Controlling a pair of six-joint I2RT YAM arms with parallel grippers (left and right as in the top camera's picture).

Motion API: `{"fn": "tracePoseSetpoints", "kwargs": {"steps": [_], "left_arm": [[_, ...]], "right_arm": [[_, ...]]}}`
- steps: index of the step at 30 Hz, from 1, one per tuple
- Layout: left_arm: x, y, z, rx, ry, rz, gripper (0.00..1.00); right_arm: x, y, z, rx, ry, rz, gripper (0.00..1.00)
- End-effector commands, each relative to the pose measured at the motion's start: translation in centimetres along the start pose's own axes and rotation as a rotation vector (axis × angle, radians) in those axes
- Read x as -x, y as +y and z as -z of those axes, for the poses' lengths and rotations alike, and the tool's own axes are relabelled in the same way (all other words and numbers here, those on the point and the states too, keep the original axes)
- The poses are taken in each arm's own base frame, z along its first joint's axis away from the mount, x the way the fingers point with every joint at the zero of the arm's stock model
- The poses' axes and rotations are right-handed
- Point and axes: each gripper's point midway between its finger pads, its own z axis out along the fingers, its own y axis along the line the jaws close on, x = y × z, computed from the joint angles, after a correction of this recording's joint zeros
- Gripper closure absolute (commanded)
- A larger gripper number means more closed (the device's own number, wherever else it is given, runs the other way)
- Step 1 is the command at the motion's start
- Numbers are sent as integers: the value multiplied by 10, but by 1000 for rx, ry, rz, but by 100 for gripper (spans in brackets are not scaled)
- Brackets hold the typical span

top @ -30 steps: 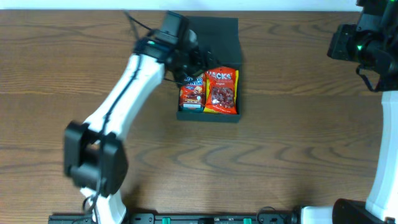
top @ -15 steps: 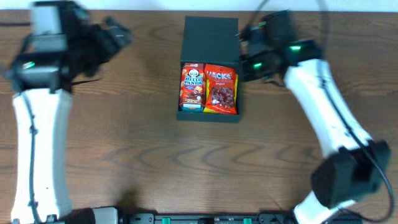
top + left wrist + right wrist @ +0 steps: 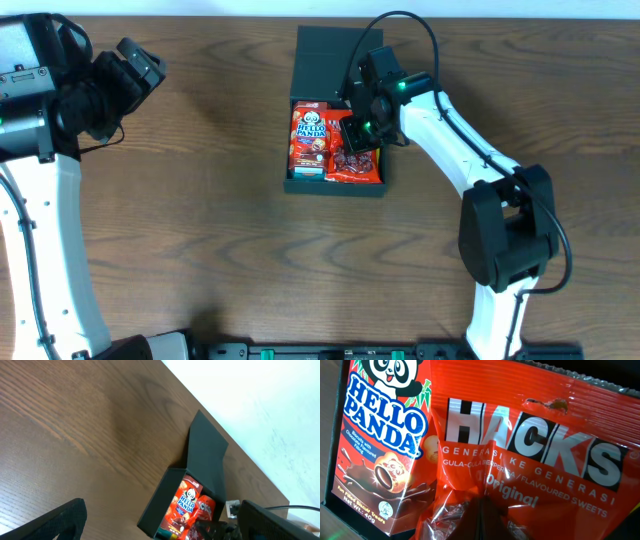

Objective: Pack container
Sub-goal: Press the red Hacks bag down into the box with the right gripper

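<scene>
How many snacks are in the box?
2 on top. The Hello Panda box lies in the container's left half, and the Hacks bag lies beside it in the right half. More may be hidden underneath.

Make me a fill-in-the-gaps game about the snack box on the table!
The green box has its lid ___. Inside it, on top, lie ___ snack packs. The pack beside the Hacks bag says Hello ___. The pincer above the Hacks bag belongs to the ___ arm.
Missing words: open, two, Panda, right.
</scene>
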Motion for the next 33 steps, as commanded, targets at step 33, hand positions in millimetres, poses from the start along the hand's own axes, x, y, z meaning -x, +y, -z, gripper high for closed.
{"fn": "tracePoseSetpoints", "kwargs": {"steps": [33], "left_arm": [[-4, 13, -2, 64, 28, -22, 3]], "right_arm": [[-34, 28, -14, -66, 112, 149, 98]]}}
